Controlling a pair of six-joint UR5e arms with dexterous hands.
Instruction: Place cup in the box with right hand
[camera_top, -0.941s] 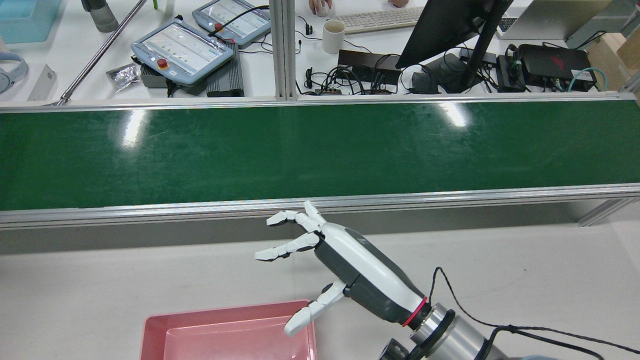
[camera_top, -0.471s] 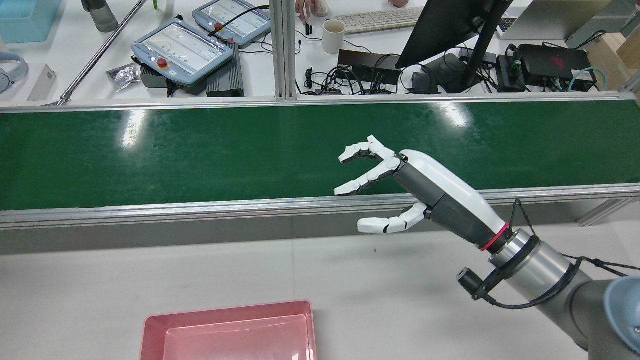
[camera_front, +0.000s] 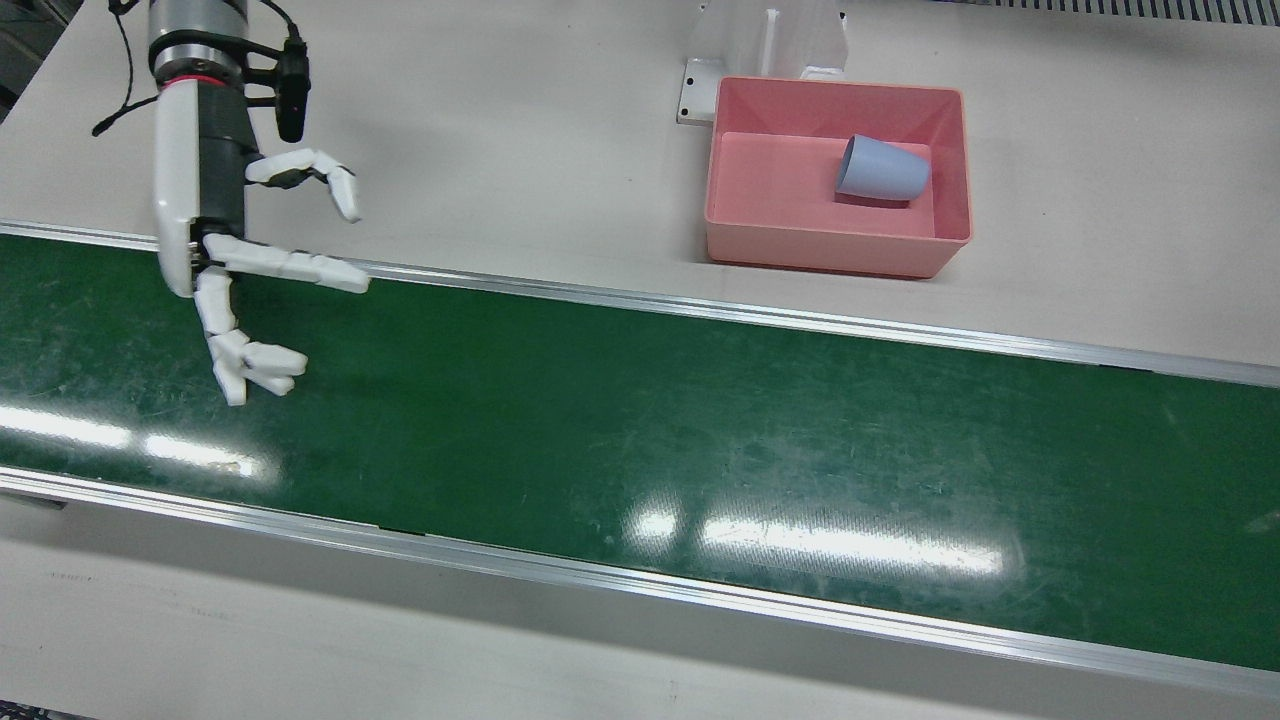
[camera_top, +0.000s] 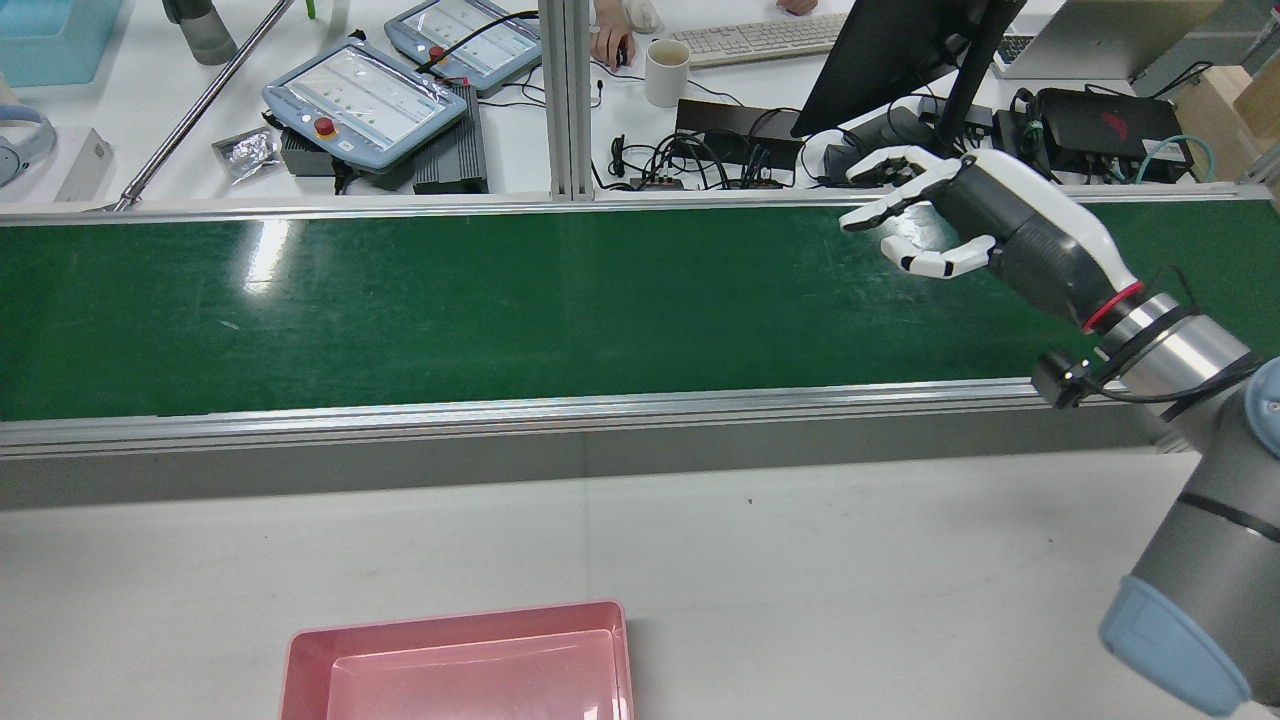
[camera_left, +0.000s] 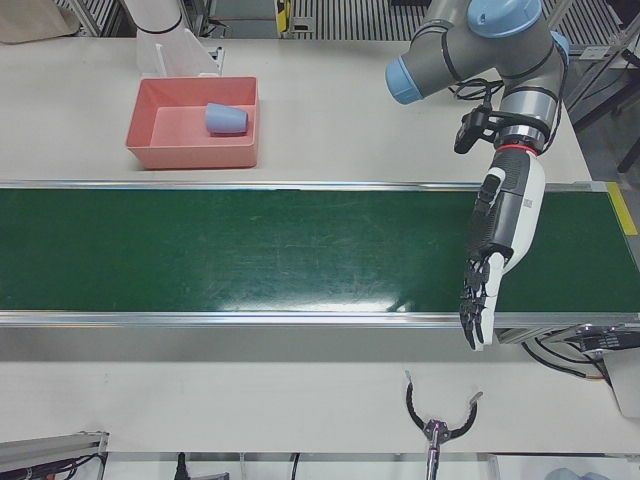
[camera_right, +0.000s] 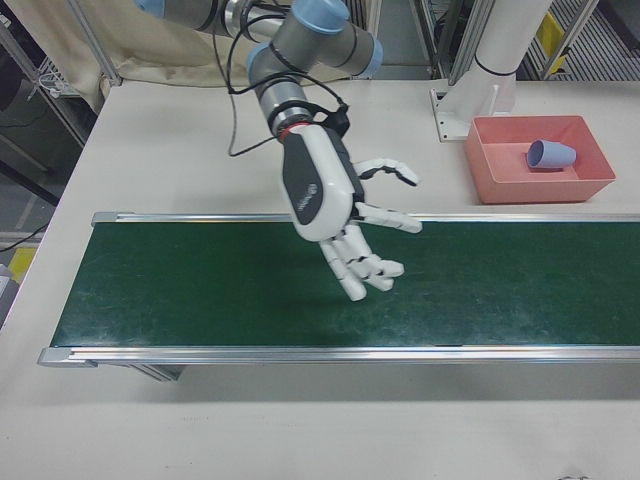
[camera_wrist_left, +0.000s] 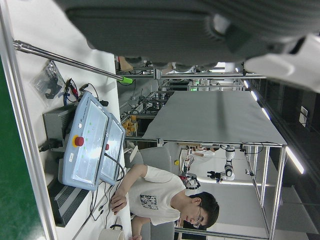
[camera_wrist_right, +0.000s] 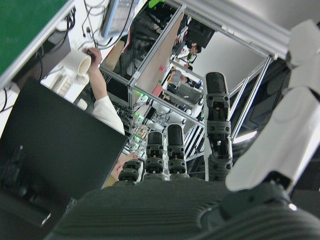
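Observation:
A blue-grey cup (camera_front: 882, 170) lies on its side inside the pink box (camera_front: 830, 250), which stands on the white table on the robot's side of the belt. The left-front view shows the same cup (camera_left: 227, 119) in the box (camera_left: 190, 158), and so does the right-front view, with the cup (camera_right: 551, 154) in the box (camera_right: 540, 190). The rear view cuts the box (camera_top: 450, 630) off at the bottom edge, hiding the cup. My right hand (camera_front: 230, 250) (camera_top: 960, 220) (camera_right: 335, 200) hovers open and empty above the green belt, far from the box. My left hand (camera_left: 490, 270) hangs open over the belt's other end.
The green conveyor belt (camera_front: 640, 440) with metal rails runs across the station. A white pedestal (camera_front: 765, 40) stands just behind the box. Beyond the belt is a desk with teach pendants (camera_top: 365, 95), a mug (camera_top: 667, 70), a monitor (camera_top: 890, 60) and a person's hand.
My right hand has swung away from above the box's corner, going forward and to the right across the belt, up to its far right part. It stayed open and empty throughout.

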